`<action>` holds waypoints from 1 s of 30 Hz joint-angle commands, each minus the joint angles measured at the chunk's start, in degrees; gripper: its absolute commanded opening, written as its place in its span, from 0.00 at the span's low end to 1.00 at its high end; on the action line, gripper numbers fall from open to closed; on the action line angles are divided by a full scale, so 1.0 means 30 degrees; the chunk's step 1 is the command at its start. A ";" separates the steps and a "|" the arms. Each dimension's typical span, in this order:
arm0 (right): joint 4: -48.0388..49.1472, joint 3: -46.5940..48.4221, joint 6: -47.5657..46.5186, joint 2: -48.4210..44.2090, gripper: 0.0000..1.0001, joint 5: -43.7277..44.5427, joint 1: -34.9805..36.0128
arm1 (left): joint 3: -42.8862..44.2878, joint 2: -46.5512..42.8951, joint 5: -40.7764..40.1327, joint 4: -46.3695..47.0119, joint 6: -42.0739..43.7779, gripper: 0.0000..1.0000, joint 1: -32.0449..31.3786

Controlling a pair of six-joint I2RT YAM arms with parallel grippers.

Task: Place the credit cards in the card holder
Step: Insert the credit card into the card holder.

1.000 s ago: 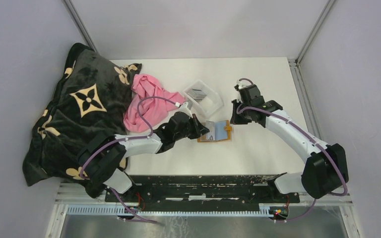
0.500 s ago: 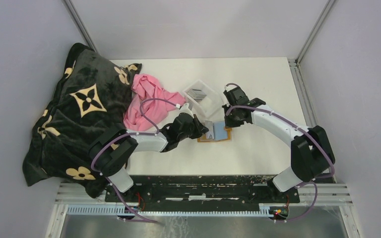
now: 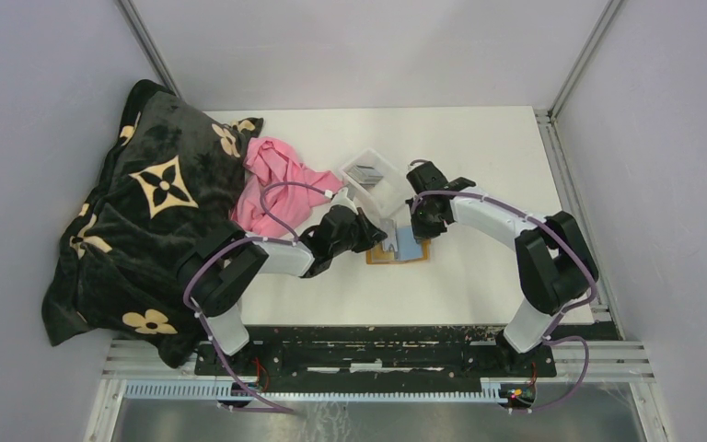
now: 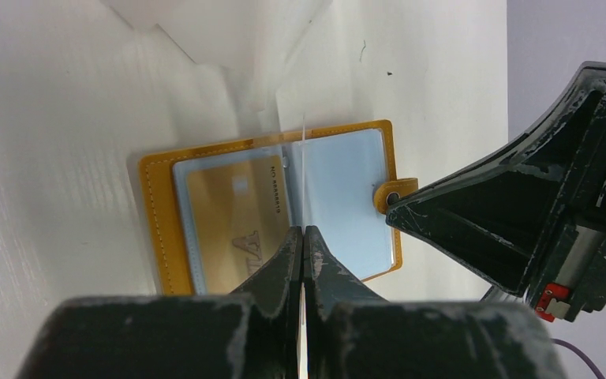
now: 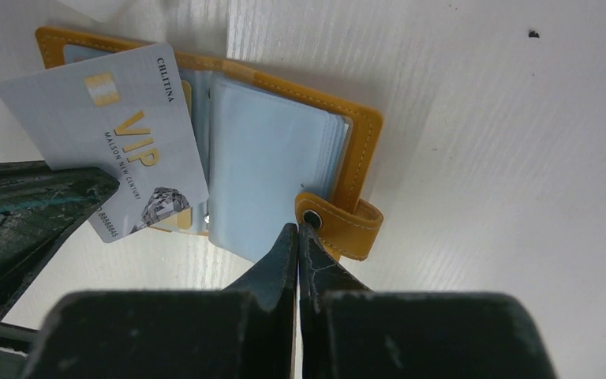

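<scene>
Left gripper (image 4: 303,230) pinches credit card (image 5: 102,126) above card holder (image 4: 158,229); right gripper (image 5: 297,229) closed at tab (image 5: 349,227).

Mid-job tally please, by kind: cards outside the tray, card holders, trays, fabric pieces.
Cards outside the tray: 2 (grey plastic VIP card in the left gripper, gold card in a clear pocket)
Orange leather-like bifold card holder: 1
Clear plastic tray: 1
Fabric pieces: 2 (pink cloth, black floral blanket)
Total: 6

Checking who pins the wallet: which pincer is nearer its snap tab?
Right. The right pincer is shut, tips at the snap tab; the left pincer holds a card over the wallet, at its middle.
</scene>
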 commanded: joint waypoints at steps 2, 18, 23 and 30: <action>-0.0357 0.1220 -0.0192 0.0863 0.01 0.0904 0.0044 | 0.0655 0.0578 0.0712 0.1859 -0.0784 0.03 0.0210; -0.0604 0.1302 0.0072 0.1738 0.01 0.2028 0.0049 | 0.0286 0.0163 0.2251 0.2172 -0.1598 0.03 0.0247; -0.0514 0.1247 0.0215 0.1919 0.01 0.1794 0.0043 | -0.0224 0.0037 0.1792 0.2106 -0.2123 0.03 0.0147; -0.0462 0.1035 0.0415 0.1921 0.01 0.1618 0.0063 | -0.0767 -0.0020 0.0811 0.2124 -0.2729 0.03 -0.0231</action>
